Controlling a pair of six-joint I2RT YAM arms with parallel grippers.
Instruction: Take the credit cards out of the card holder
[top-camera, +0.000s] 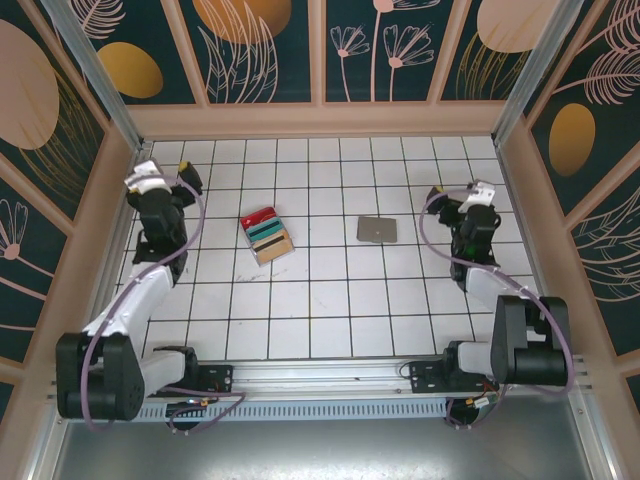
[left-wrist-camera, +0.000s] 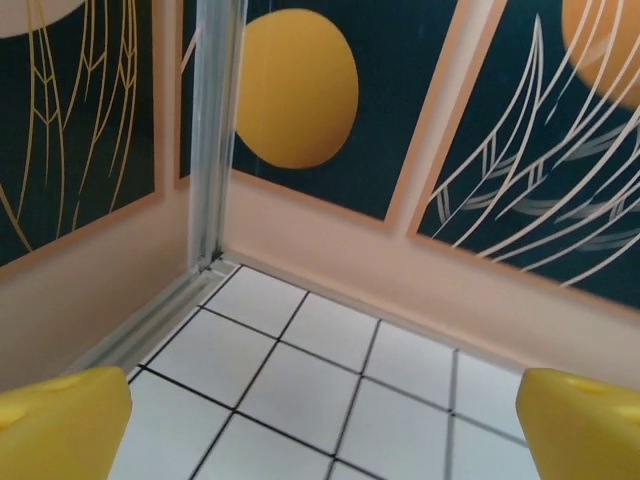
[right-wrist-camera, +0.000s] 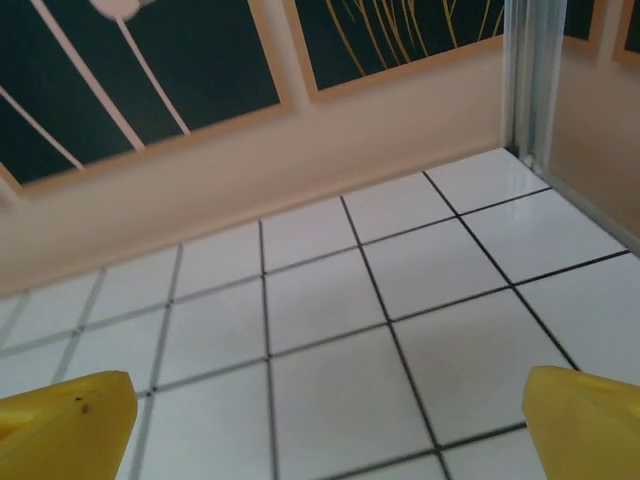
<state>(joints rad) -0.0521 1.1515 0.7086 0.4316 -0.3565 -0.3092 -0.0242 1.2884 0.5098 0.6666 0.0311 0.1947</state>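
Credit cards (top-camera: 267, 235) fanned near card holder (top-camera: 377, 229) (details indistinct); left gripper (left-wrist-camera: 320, 428), right gripper (right-wrist-camera: 325, 428) wide apart, cropped.

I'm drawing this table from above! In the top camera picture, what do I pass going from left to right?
left gripper → credit cards → card holder → right gripper

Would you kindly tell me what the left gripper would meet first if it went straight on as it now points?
The left gripper, jaws open, would probably meet the white tiled floor or the peach wall at its edge; depth is unclear, so I can't tell which comes first.
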